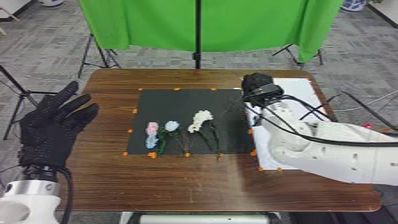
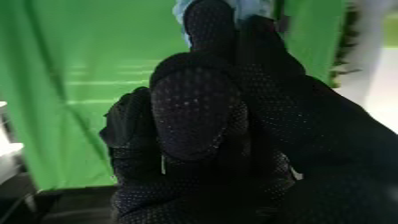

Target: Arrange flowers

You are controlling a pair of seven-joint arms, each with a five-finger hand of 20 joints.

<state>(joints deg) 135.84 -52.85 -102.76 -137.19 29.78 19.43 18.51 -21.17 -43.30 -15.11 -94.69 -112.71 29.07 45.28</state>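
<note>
Though gloved, right fingers (image 1: 258, 81) with flower (image 2: 252, 7)

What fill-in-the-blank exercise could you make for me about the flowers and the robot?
1. The colour of the cloth behind the table is ____.
2. The leftmost petals on the black mat are pale blue and ____.
3. The arm above the white sheet is the robot's ____ one.
4. The flower in the right robot hand is pale ____.

Missing words: green; pink; right; blue.

Noted: brown wooden worktop (image 1: 178, 186) on grey carpet-tile floor (image 1: 158, 57); green backdrop cloth (image 1: 151, 25) hung on a black stand (image 1: 197, 30) behind.
</note>
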